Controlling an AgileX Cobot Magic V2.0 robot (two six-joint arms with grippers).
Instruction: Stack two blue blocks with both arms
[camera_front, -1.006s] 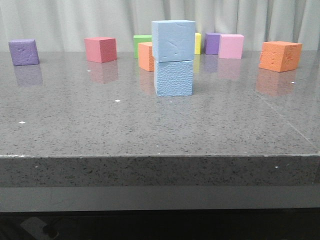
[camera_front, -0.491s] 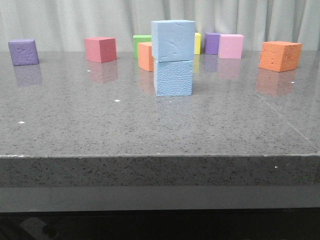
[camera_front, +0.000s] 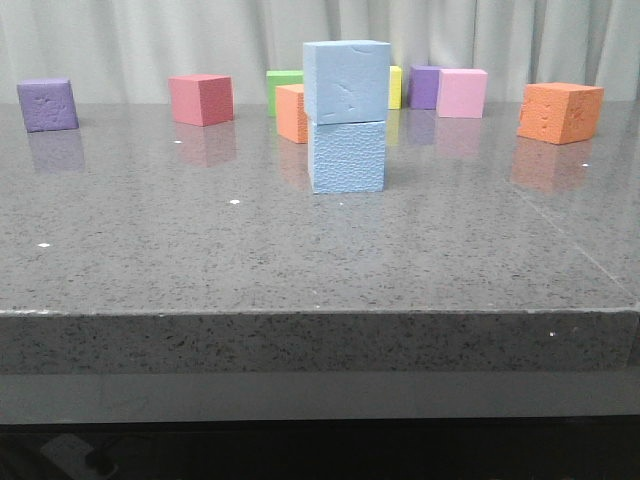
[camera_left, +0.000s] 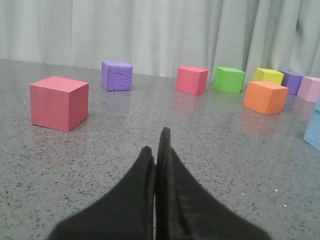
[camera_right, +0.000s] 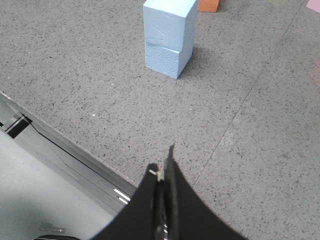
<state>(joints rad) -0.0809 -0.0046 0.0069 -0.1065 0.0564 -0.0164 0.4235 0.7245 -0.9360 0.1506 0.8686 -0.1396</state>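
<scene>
From the front we see the two blue blocks stacked near the middle of the grey table: the upper blue block sits squarely on the lower blue block, its edges overhanging very slightly. Behind the stack stand an orange cube and a green cube, with a red cube and a purple cube farther left, and a pink cube and a large orange cube to the right. Neither arm shows in this view. In the left wrist view, we find the left gripper hovering over bare tabletop with its black fingers pressed together and nothing between them; a second red cube sits nearby, and only a sliver of a blue block reaches the picture's edge. In the right wrist view, the right gripper is likewise closed and empty, poised near the table's front edge, well apart from the blue stack.
</scene>
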